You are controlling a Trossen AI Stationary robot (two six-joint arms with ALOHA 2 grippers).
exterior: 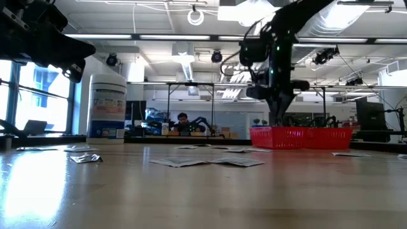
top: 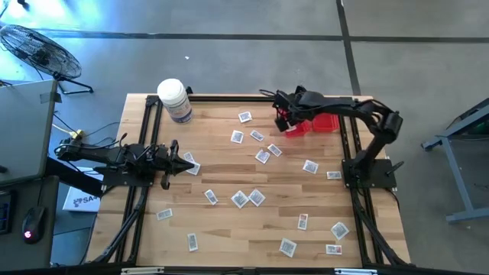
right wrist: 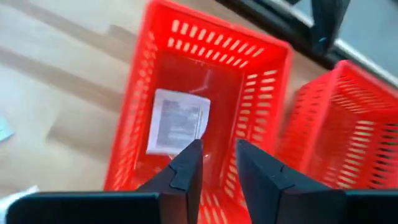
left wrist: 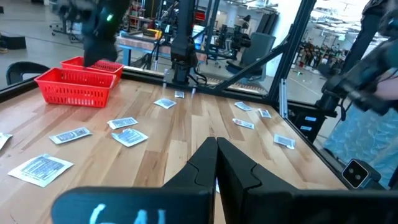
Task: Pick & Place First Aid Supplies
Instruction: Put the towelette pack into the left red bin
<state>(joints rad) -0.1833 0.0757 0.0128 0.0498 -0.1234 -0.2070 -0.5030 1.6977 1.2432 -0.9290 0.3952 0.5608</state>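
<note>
Several small white first aid packets [top: 241,198] lie flat and scattered over the wooden table, also seen in the left wrist view as packets [left wrist: 127,135]. One packet [right wrist: 177,121] lies on the floor of a red mesh basket [right wrist: 217,28]. My right gripper [right wrist: 217,155] hovers open right above that basket [top: 296,126], with nothing between its fingers; the low view shows the gripper [exterior: 280,105] just over the basket rim [exterior: 280,132]. My left gripper [top: 186,163] waits shut at the table's left side, fingers [left wrist: 216,152] empty, with a packet [top: 192,167] lying close by its tip.
A second red basket [right wrist: 348,124] stands beside the first, toward the table's right edge [top: 328,122]. A large white bottle [top: 174,99] with a purple label stands near the far left corner. A black frame [top: 229,98] runs along the table edges. People and equipment show in the room beyond.
</note>
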